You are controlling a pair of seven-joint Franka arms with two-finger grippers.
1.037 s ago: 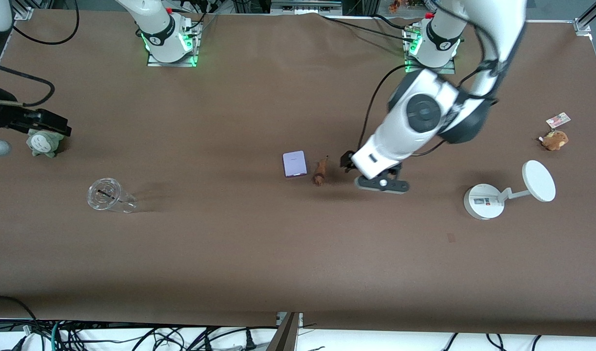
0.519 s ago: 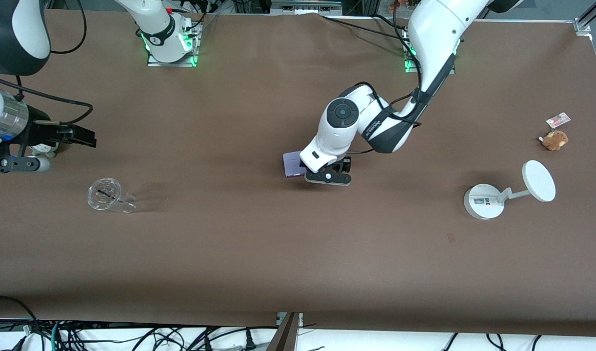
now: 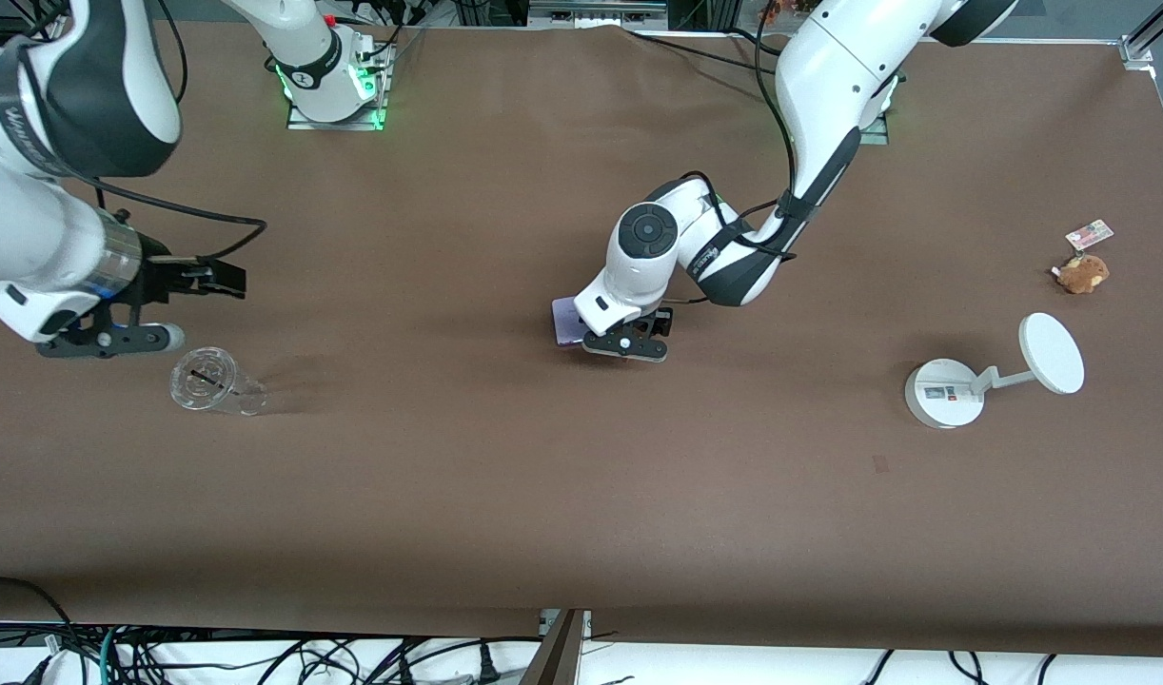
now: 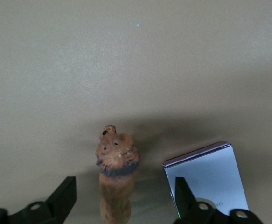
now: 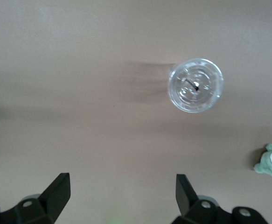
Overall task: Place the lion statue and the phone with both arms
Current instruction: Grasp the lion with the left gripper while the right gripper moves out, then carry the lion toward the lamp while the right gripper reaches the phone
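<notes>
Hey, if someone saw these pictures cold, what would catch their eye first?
Probably the left gripper, open and straddling the lion statue at mid-table, with the phone right beside it. Next, the right gripper, open above bare table near the clear plastic cup.

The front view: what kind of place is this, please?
Probably a robotics lab test bench: two arms bolted to a brown-covered table, loose cables along its edge, and unrelated props such as a clear cup and a white stand.

Lion statue (image 4: 115,177) hidden under left arm
</notes>
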